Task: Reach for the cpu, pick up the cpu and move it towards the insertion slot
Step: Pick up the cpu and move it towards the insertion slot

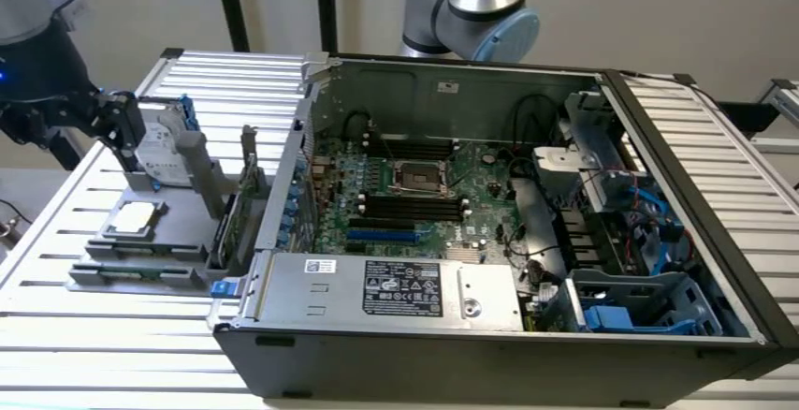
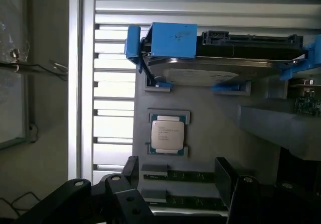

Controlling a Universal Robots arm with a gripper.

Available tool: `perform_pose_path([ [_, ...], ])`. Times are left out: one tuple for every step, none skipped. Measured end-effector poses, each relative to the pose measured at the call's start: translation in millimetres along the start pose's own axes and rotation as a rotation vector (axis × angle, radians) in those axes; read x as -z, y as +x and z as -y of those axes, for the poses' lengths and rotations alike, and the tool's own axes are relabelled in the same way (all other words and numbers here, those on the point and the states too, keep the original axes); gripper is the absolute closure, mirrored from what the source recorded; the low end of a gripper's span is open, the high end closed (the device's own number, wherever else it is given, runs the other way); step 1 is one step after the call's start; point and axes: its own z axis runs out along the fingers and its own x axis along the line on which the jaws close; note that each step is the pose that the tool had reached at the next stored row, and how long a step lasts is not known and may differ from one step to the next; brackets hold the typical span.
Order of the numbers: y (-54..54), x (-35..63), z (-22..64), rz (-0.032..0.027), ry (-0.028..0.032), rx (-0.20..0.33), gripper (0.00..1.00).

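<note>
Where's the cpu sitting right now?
The cpu lies in the grey holder at the exterior view's left, outside the case, between the hard drive and the memory stick.

The cpu point(image 1: 135, 218) is a small, flat, square chip; its top is silvery grey with a paler edge; in the wrist view the cpu point(image 2: 168, 133) shows tiny dark writing on top; it lies flat, face up, in a square nest on a grey stand point(image 1: 187, 209); in the exterior view it sits at about 9 o'clock in the picture; the insertion slot point(image 1: 418, 176) is a square with a shiny metal frame and a dark middle; it lies flat on the green board point(image 1: 487, 171) inside the open computer case point(image 1: 500, 344); the cpu is at about 8 o'clock from the slot, well apart from it.
</note>
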Motion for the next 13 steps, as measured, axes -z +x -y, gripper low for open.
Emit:
perform_pose_path([
  [-0.1, -1.8, 0.2, 0.0001, 0.0, 0.0, 0.29],
  [-0.2, -3.6, 0.4, 0.0001, -0.0001, 0.0, 0.29],
  [-0.2, -5.4, 0.6, 0.0001, 0.0, 0.0, 0.29],
  [-0.3, -7.2, 0.9, 0.0001, 0.0, 0.0, 0.29],
  [-0.3, -9.0, 1.2, 0.0, 0.0, 0.0, 0.29],
  [-0.3, -10.9, 1.5, 0.0001, 0.0, 0.0, 0.29],
  [-0.4, -12.7, 1.9, 0.0001, -0.0001, 0.0, 0.29],
  [-0.4, -14.5, 2.3, 0.0, 0.0, 0.0, 0.29],
  [-0.4, -16.3, 2.8, 0.0, 0.0, 0.0, 0.29],
  [-0.4, -18.1, 3.3, 0.0001, -0.0001, 0.0, 0.29],
  [-0.4, -19.8, 3.8, 0.0, 0.0, 0.0, 0.29],
  [-0.4, -21.6, 4.2, 0.0001, -0.0002, 0.0, 0.29],
  [-0.4, -23.5, 4.7, 0.0, -0.0002, 0.0, 0.29],
])
